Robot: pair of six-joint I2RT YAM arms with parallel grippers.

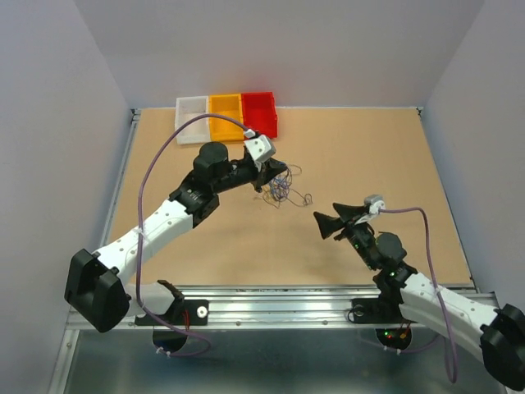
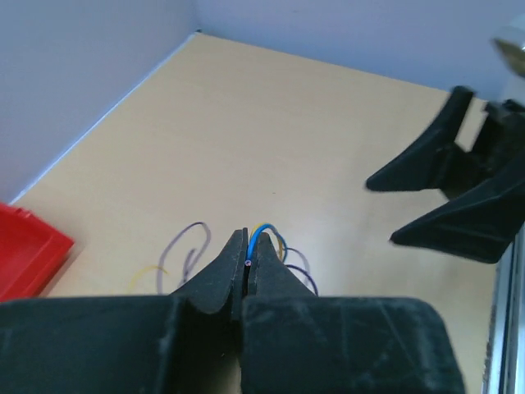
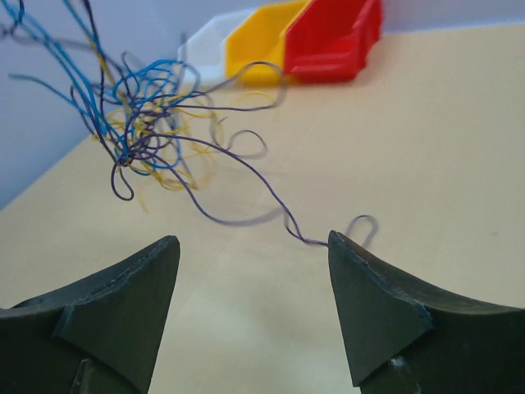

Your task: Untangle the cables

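Fingers first: the left fingers (image 2: 248,246), two of them, are pressed together and pinch one blue strand of the cables (image 2: 261,234) right at their tips. Just past those tips the blue strand arcs up and over beside a yellow one. Two purple loops hang above the worktop (image 2: 328,123), one on either side of the tips, and one pale yellow curl lies off to their left.

The right fingers (image 3: 253,242), also two, stand spread wide with nothing between them. One long purple strand (image 3: 246,176) runs from the knot towards them and ends in a small loop just beside the tip of the finger on the right of the wrist view. Whether it touches that tip I cannot tell.

Ahead of the right fingers and to their left, the cables bunch into a single loose knot of blue, purple and yellow strands, too many and too fine to count. Several strands climb out of the picture at its upper left.

From above, the knot (image 1: 283,190) sits just beyond the left fingers, between them and the right fingers, which are well apart from it.

Three bins stand in one row, touching, at the worktop's far edge beyond the left fingers: one white bin (image 1: 191,115), one yellow bin (image 1: 225,115) and one red bin (image 1: 259,111).
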